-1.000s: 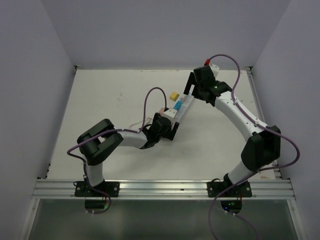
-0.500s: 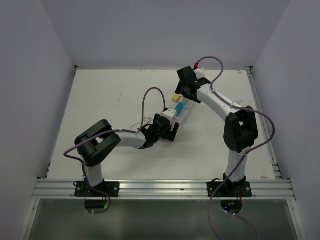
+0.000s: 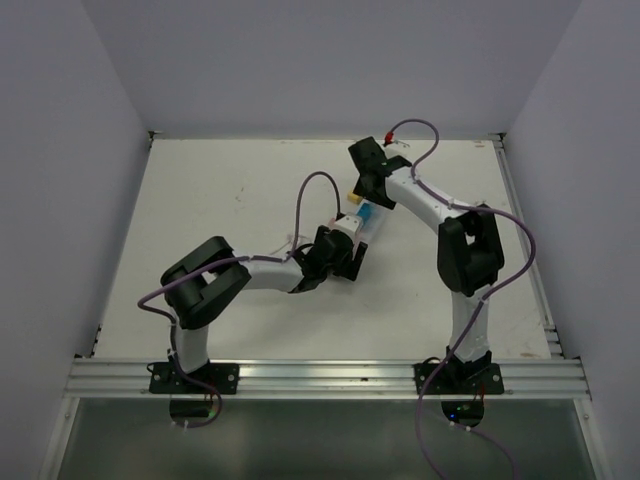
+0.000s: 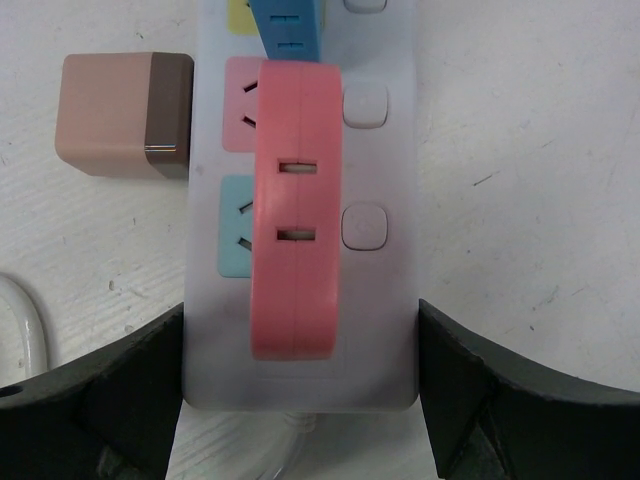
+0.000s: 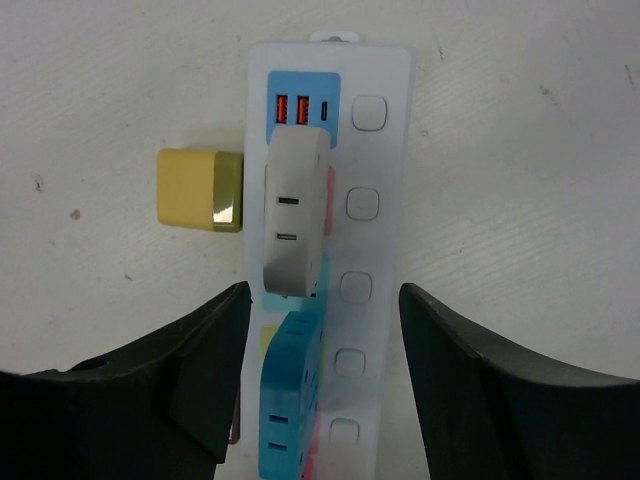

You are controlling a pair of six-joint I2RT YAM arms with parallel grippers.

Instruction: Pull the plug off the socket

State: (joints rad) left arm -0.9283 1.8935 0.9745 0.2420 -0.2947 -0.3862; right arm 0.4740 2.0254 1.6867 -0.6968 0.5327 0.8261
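Observation:
The socket [image 4: 385,150] is a long white power strip lying on the table [image 3: 220,200]. Three plugs stand in it: pink [image 4: 295,210] near the cord end, blue [image 5: 290,400] in the middle, white [image 5: 293,215] by the far end. My left gripper [image 4: 300,330] is shut on the socket's cord end, with a finger against each long side. My right gripper [image 5: 323,295] hovers open over the socket's [image 5: 375,120] far half. Its fingers straddle the strip's width around the blue plug, just below the white plug, touching neither. In the top view the grippers [image 3: 340,258] [image 3: 368,196] are apart over the strip [image 3: 362,224].
A yellow block [image 5: 200,190] lies on the table right beside the strip near the white plug. A tan block [image 4: 125,115] lies beside the strip near the pink plug. The strip's white cord [image 4: 25,320] loops away at the left. White walls enclose the table.
My right arm swung left and down from the back right onto the strip's far end, and its jaws have narrowed. The left gripper has kept its hold on the strip.

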